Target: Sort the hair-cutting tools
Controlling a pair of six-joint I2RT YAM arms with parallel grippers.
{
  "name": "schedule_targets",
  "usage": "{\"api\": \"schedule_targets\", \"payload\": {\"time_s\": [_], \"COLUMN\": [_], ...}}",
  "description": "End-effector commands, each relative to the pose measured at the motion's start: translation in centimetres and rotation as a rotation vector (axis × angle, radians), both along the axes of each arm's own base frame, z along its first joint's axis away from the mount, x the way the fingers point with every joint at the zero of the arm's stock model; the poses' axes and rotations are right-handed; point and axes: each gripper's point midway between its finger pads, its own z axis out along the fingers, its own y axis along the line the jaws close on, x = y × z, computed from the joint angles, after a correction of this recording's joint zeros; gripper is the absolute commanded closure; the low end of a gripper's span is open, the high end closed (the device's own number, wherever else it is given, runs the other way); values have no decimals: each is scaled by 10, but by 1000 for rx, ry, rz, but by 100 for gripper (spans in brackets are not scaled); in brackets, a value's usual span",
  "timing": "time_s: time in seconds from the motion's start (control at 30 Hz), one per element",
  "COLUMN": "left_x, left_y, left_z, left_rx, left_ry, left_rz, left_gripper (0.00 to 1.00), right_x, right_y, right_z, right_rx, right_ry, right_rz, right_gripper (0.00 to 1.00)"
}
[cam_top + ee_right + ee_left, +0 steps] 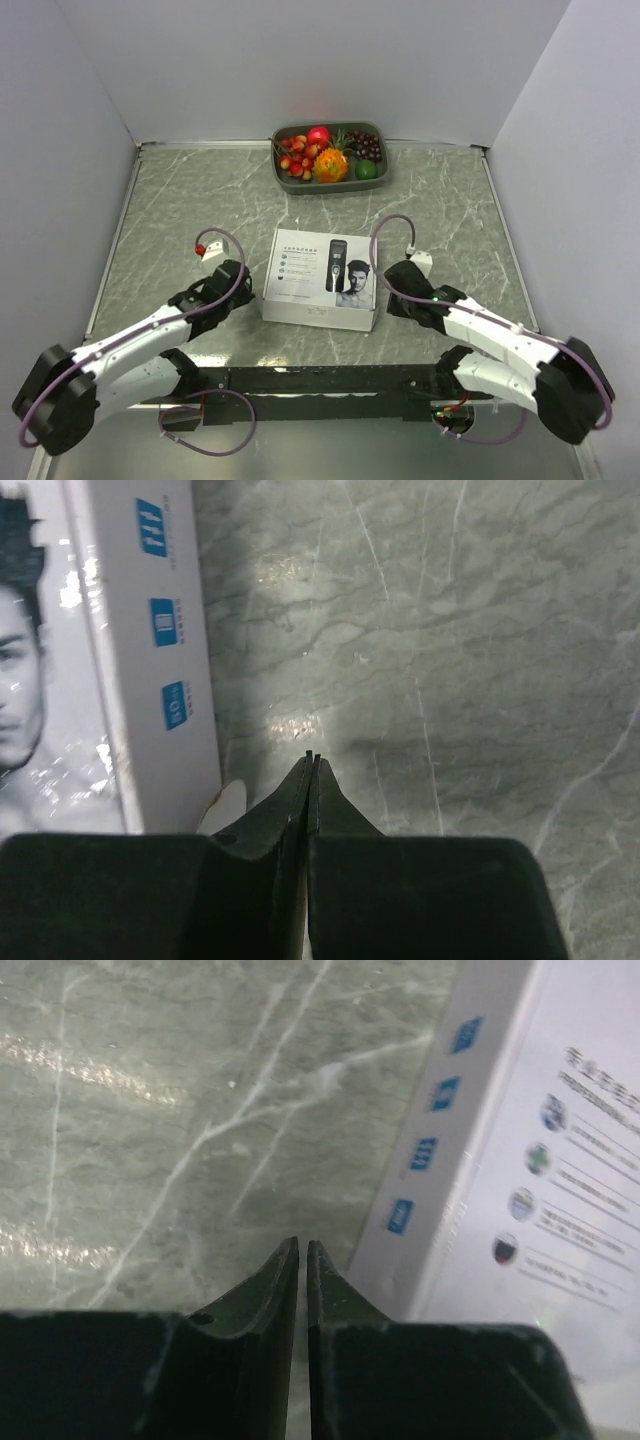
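1. Hair-cutting tools: none loose in any view; probably inside the white box (320,280); likely light, hard, slick plastic, so grip each across its thickest part.
2. Left hand (302,1250): fingers a crack apart, empty, just beside the box's left side; right hand (312,760): pressed together, empty, by its right side.
3. Box flat on the surface (450,210), between both hands.
4. Fruit tray (330,187) at the far edge; leave alone.

Print all over the white box (320,281)! Lines of small characters sit beside round icons (537,1157) on the lid, too blurred to read. Down the side wall run blue squares (165,620) with white marks I can't make out. The lid's printed face (20,680) carries no legible brand.
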Motion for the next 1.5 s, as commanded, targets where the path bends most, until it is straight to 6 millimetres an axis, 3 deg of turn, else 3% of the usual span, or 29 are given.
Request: {"api": "schedule_targets", "payload": {"time_s": [0.0,0.33,0.5,0.67,0.8,1.17,1.47], "left_x": [26,67,81,84,83,98,126], "left_y": [3,6,-17,-37,-53,-90,-99], "left_z": [2,-3,-5,-4,-6,-5,-2], "left_rx": [-9,10,-35,-95,-132,-214,-216], "left_ry": [-55,-81,-79,-83,-72,-76,-104], "left_rz": [75,102,18,-59,-132,-255,-269], "left_gripper": [87,87,88,89,89,91,91], "right_x": [30,54,64,68,69,113,148], "right_y": [20,18,23,53,61,89,84], "right_z": [9,3,5,13,11,19,17], "right_rx": [34,21,53,198,239,328,339], "right_ry": [-66,-112,-112,-115,-94,-98,-110], "right_rz": [-19,-20,35,164,215,278,304], "right_gripper": [100,100,100,100,100,100,100]}}
